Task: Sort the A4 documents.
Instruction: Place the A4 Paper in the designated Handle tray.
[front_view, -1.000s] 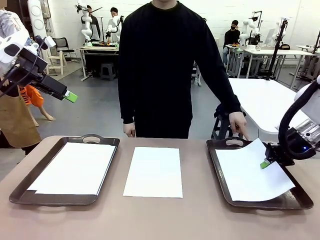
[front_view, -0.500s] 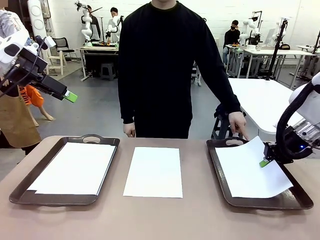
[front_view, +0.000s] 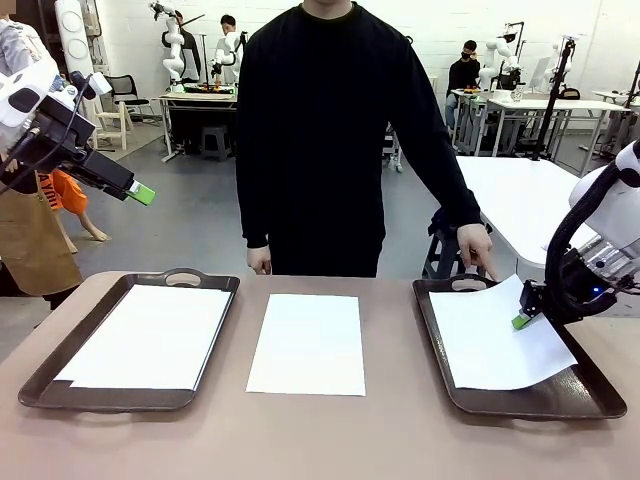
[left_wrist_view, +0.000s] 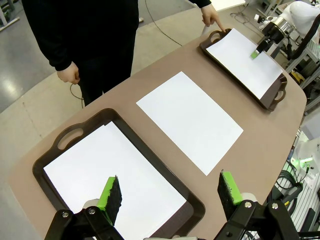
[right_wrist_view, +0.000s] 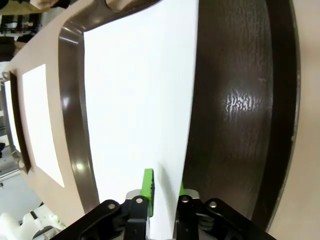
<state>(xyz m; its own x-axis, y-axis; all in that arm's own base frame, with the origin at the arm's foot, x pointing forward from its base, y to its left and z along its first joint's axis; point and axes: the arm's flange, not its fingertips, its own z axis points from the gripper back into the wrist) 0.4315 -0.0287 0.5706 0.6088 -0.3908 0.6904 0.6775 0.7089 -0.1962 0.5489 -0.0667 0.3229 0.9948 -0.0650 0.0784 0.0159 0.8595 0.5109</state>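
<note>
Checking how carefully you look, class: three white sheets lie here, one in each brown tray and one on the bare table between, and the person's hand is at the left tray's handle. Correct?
Not quite. The front view shows the person's hand at the handle of the right tray, not the left tray. The left tray also holds more than one sheet.

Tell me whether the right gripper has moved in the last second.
Yes. The right gripper has shifted along the right tray toward its far handle.
</note>
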